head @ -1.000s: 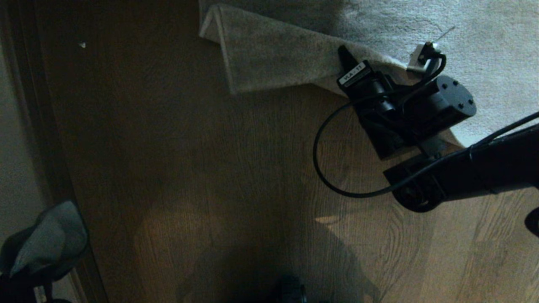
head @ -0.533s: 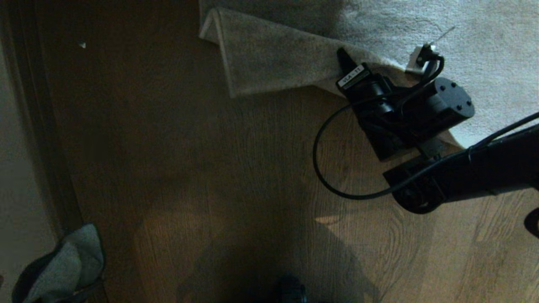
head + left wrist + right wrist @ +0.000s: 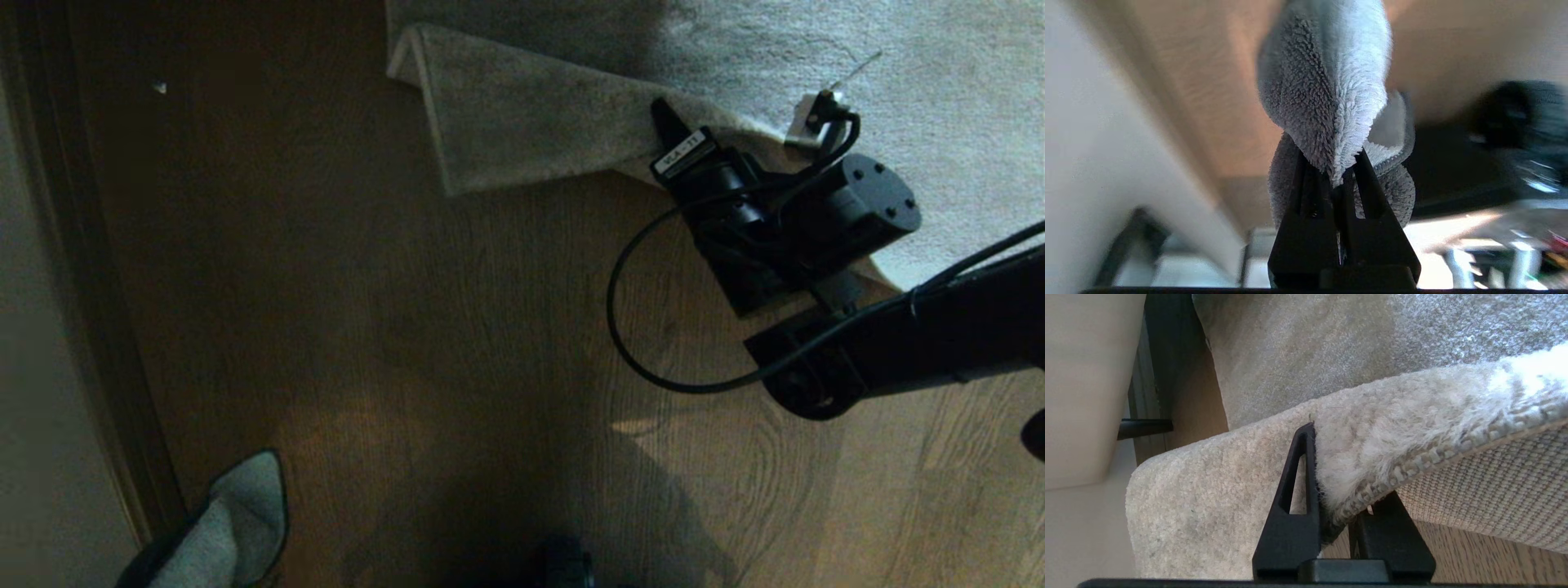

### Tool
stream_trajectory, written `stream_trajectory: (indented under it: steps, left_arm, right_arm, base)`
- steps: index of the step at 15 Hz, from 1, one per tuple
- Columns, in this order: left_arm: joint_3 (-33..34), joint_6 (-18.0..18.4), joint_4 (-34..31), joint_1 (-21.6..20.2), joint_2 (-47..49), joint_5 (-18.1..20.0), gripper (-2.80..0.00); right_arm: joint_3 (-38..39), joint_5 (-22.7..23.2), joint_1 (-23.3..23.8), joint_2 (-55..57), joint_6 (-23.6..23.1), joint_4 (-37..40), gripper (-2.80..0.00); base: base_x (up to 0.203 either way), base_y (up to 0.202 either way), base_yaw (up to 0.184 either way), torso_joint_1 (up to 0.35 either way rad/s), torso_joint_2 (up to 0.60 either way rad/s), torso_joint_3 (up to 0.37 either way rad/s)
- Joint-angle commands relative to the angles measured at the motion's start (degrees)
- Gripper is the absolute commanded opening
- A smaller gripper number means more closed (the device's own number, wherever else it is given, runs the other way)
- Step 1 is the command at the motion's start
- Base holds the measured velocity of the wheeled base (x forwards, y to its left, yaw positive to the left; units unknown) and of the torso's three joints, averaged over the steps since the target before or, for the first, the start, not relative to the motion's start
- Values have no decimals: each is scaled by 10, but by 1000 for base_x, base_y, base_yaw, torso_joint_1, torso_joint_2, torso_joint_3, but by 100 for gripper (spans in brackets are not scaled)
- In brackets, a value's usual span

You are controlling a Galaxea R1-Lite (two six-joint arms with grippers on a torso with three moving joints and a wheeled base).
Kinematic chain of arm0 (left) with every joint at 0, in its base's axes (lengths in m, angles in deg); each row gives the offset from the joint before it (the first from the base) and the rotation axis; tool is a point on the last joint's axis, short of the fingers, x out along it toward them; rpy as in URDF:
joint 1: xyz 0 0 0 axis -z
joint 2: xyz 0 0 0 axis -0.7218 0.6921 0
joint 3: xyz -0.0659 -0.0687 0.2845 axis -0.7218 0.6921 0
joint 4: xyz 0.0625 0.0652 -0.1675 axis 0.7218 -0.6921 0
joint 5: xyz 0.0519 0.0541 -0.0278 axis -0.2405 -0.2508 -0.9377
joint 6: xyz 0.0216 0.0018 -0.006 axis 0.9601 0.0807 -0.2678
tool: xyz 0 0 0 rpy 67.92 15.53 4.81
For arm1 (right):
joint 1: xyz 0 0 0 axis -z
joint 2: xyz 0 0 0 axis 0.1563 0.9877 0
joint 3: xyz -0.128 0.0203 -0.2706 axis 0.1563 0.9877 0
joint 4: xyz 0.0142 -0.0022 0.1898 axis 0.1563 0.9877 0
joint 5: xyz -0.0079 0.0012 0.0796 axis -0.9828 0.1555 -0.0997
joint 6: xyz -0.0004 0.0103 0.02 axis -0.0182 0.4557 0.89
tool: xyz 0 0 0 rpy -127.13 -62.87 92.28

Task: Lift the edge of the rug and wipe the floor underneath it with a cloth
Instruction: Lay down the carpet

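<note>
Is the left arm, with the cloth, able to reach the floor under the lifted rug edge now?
Probably yes: the right pincer holds the rug edge up, and bare floor lies between it and the cloth.

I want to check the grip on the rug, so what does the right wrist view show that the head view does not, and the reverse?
Only the right wrist view shows the right end effector shut on the rug edge, pile on one finger and woven backing on the other. Only the head view shows the cloth at the lower left, far from the lifted edge. Both show the raised rug and the floor.
</note>
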Motion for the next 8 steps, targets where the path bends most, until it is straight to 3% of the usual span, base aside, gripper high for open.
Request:
stream_trajectory:
  steps: [1, 8]
  left_arm:
    - [4, 6, -24, 2, -58, 35, -280]
    - [7, 13, -32, 27, -144, 43, -280]
  right_arm:
    - [-2, 0, -1, 0, 1, -27, -280]
    - [-3, 8, -3, -8, -11, -27, -280]
  base:
    - [0, 0, 0, 0, 0, 0]
    - [0, 0, 0, 0, 0, 0]
